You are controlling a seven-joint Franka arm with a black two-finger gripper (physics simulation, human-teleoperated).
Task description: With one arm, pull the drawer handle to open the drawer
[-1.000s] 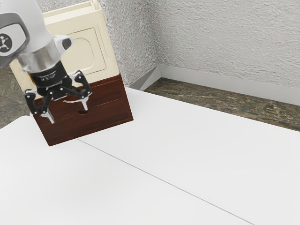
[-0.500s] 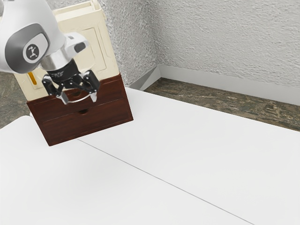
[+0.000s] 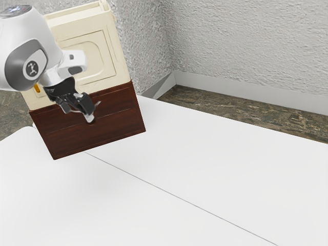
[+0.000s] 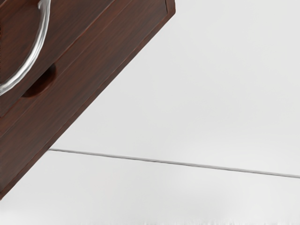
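In the exterior view, the white arm (image 3: 25,56) comes in from 10 o'clock and carries the claw (image 3: 89,117) in front of the cabinet (image 3: 92,59), its tip slanting down toward 5 o'clock. The claw is seen nearly side-on, so I cannot tell how far open it is, nor whether it has hold of anything.

The handle (image 4: 37,48) is a curved silver bow on the front of the upper drawer (image 3: 120,100). In the exterior view it lies largely behind the claw, with one end peeking out at about 1 o'clock from the claw's tip. The two are close together there; whether they touch I cannot tell. The upper drawer's front sits flush with the cabinet: it is shut.

Below it is the lower drawer (image 3: 97,138), dark reddish-brown too, with a rounded notch (image 4: 41,84) in its upper edge, near the handle's bow. The cabinet's upper part is cream and stands toward 11 o'clock on the white tabletop (image 3: 205,169). A thin grey line (image 4: 159,161) starts at the cabinet's foot and, in the exterior view, runs off toward 4 o'clock.
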